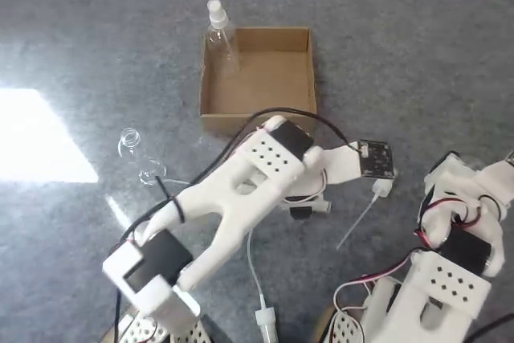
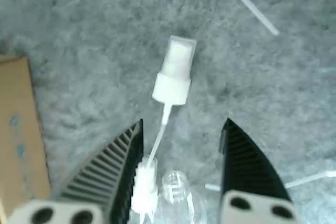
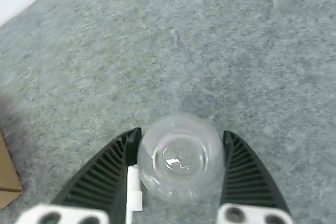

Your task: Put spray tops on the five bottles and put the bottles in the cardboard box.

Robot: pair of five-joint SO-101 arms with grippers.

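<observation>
R gripper (image 3: 181, 134) round tilted bottle (image 3: 180, 160)

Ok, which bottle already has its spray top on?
The upright bottle at the cardboard box's far left corner; the held bottle in the right gripper is open-necked.

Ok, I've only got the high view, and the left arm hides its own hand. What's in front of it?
Observer: A spray top lies just beyond the open left hand, its tube trailing back toward the hand.
Operator: Any bottle there?
Observer: Yes, an uncapped bottle sits between the fingers, its neck touching neither.
Operator: And the other side?
Observer: The right hand is shut on a clear bottle.
</observation>
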